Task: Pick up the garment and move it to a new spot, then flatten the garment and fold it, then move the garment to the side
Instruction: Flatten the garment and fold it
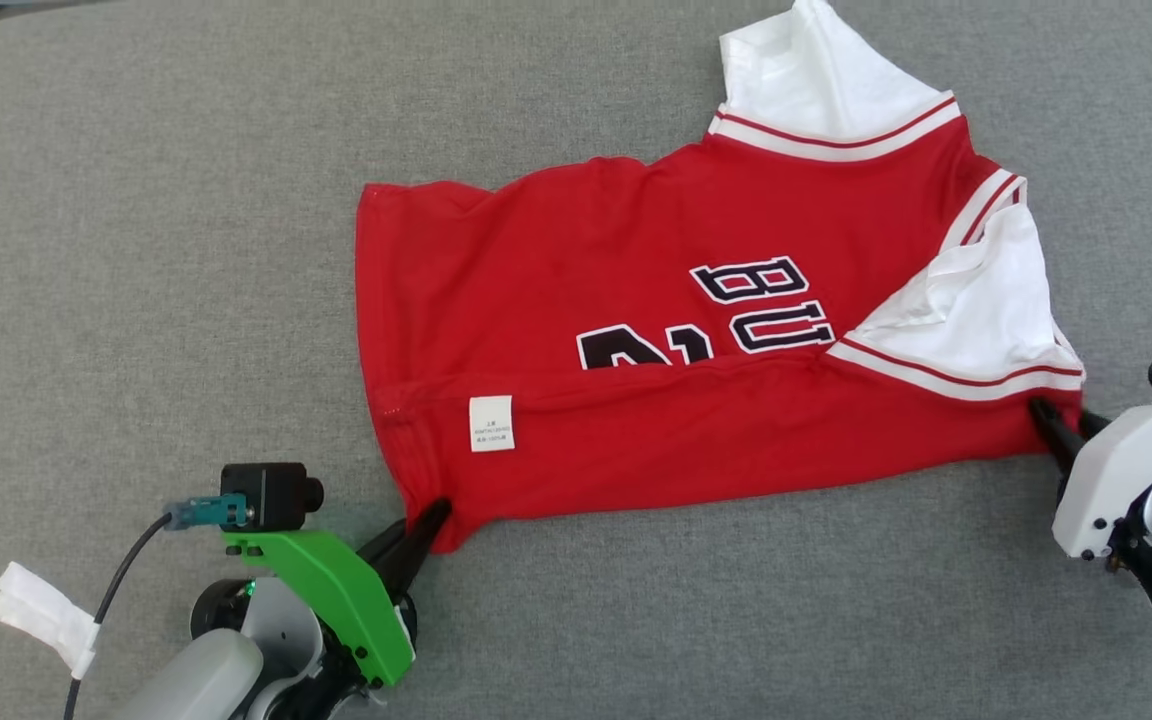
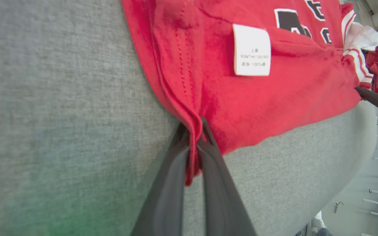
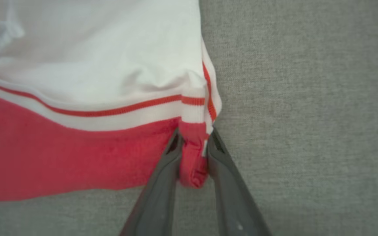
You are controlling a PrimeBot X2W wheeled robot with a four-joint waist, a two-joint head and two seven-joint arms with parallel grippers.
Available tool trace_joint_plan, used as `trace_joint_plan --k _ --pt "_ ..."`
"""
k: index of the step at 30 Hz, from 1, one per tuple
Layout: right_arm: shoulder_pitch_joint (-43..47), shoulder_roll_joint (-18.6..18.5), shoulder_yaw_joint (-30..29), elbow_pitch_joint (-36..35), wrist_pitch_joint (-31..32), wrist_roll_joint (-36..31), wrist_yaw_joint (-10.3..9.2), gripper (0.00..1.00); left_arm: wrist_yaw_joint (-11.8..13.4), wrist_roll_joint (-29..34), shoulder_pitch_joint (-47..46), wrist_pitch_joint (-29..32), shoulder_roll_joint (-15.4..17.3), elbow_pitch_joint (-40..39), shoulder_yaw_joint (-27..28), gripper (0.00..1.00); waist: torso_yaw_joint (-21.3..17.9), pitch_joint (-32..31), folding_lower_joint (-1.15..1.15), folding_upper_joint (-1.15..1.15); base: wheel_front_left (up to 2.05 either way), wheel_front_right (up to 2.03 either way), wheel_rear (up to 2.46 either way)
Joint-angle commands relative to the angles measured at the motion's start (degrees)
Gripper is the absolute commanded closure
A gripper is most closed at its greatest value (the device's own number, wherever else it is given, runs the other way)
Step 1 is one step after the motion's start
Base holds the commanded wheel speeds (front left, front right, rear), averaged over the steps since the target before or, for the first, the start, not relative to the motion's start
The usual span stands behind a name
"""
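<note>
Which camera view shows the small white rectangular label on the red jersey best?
The left wrist view: the small white rectangular cloth label is large there, its printed lines visible, on the red fabric jersey. The head view shows it small, print unreadable. The right wrist view looks at the jersey's white striped sleeve instead.

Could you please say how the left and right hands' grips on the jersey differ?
The left hand pinches a thin hem corner; the right hand grips a thick roll. The left hand's fabric is red; the right hand's adjoins white striped trim. Both hold the jersey.
</note>
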Motion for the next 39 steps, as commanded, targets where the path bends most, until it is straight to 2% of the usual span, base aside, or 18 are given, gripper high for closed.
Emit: trace_joint_plan --k 1,7,10,12,13,14,15,16,18,21,24,27,34,39 --pt "1.7 -0.4 1.3 0.2 1.2 2.9 0.27 1.0 -0.7 -0.5 1.6 1.3 0.3 0.7 -0.9 1.0 -0.2 -1.7 0.0 0.0 0.0 0.0 0.0" --pt "7.1 -7.3 -2.2 -3.8 4.8 13.2 0.14 1.0 -0.9 -3.6 4.2 1.9 4.2 -5.6 1.5 1.0 -0.1 -4.5 0.0 0.0 0.0 0.0 0.0" --pt "10.8 -10.7 -4.3 -5.6 8.4 16.1 0.12 1.0 0.3 -4.8 7.7 2.4 7.1 -10.5 2.0 1.0 -0.3 -4.2 0.0 0.0 0.0 0.0 0.0" --pt "11.8 -11.2 -5.0 -6.1 9.9 16.5 0.12 1.0 1.4 -5.9 9.7 1.8 7.3 -12.6 2.3 1.0 -0.3 -3.5 0.0 0.0 0.0 0.0 0.0" --pt "12.1 -11.1 -5.1 -6.2 10.4 16.4 0.12 1.0 1.8 -5.9 10.4 1.4 7.2 -13.1 2.4 0.91 -0.4 -3.1 0.0 0.0 0.0 0.0 0.0" --pt "12.2 -11.1 -4.8 -6.5 10.6 15.5 0.12 0.63 2.1 -5.8 11.1 1.0 6.9 -13.5 2.1 0.53 -0.4 -2.6 0.0 0.0 0.0 0.0 0.0" --pt "12.3 -10.8 -4.5 -6.5 10.6 15.0 0.13 0.51 2.5 -5.6 11.7 0.8 6.5 -13.5 1.7 0.0 -0.3 -2.4 0.0 0.0 0.0 0.0 0.0" --pt "12.5 -10.2 -4.1 -6.2 11.2 15.5 0.13 0.0 2.9 -5.2 12.2 0.6 5.9 -13.7 1.2 0.0 -0.2 -2.0 0.0 0.0 0.0 0.0 0.0" --pt "12.8 -11.2 -3.3 -7.7 11.5 15.1 0.18 0.0 3.4 -4.4 12.2 -0.1 5.4 -14.1 0.7 0.0 0.2 -1.5 0.0 0.0 0.0 0.0 0.0" --pt "10.9 -13.2 -3.9 -12.2 11.2 14.0 0.19 0.0 5.3 -0.4 9.8 -1.6 7.8 -15.2 1.7 0.0 0.3 -0.6 0.0 0.0 0.0 0.0 0.0" --pt "3.7 -14.2 -4.2 -17.3 11.3 13.8 0.18 0.0 6.9 1.8 5.8 -2.8 9.9 -18.1 4.7 0.0 -0.4 2.2 0.0 0.0 0.0 0.0 0.0" --pt "-5.8 -14.2 -2.4 -17.7 12.2 10.1 0.18 0.0 7.1 3.9 -2.0 -0.5 10.2 -17.5 6.1 0.0 0.7 6.2 0.0 0.0 0.0 0.0 0.0" --pt "-30.8 -9.4 7.4 -4.0 13.5 0.0 0.17 0.0 3.3 7.6 -21.4 5.8 2.4 -4.5 3.1 0.0 4.2 14.0 0.0 0.0 0.0 0.0 0.0" --pt "-39.3 -6.4 12.3 7.9 11.7 -4.2 0.18 0.0 -0.8 8.1 -26.6 7.3 -1.7 3.1 0.6 0.0 6.1 15.0 0.0 0.0 0.0 0.0 0.0"
